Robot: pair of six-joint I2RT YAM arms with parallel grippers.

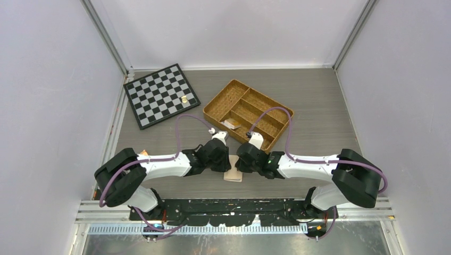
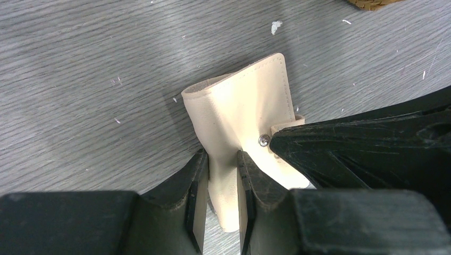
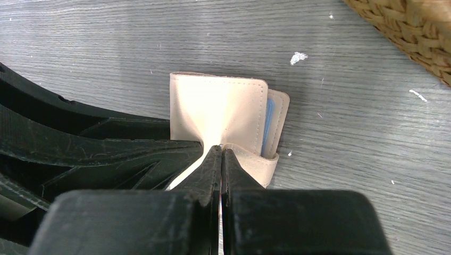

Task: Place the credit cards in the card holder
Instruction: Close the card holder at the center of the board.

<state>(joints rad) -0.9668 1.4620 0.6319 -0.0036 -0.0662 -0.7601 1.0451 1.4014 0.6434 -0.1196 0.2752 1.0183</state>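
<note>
The peach-beige card holder (image 1: 233,175) lies folded on the table between the two arms. My left gripper (image 2: 222,156) is shut on a raised fold of the holder's cover (image 2: 250,101). My right gripper (image 3: 220,150) is shut, its tips pressed against the holder (image 3: 218,106) beside the snap tab (image 3: 255,162). The metal snap stud (image 2: 262,140) shows just in front of the right fingers (image 2: 345,149). A blue credit card's edge (image 3: 268,125) peeks from between the holder's flaps. In the top view both grippers (image 1: 227,162) (image 1: 242,162) cover most of the holder.
A woven wicker divided tray (image 1: 213,109) sits just behind the grippers, with a small packet (image 1: 230,124) in one compartment. A chessboard (image 1: 161,95) lies at the back left with a small golden piece (image 1: 183,99) on it. Walls close in both sides.
</note>
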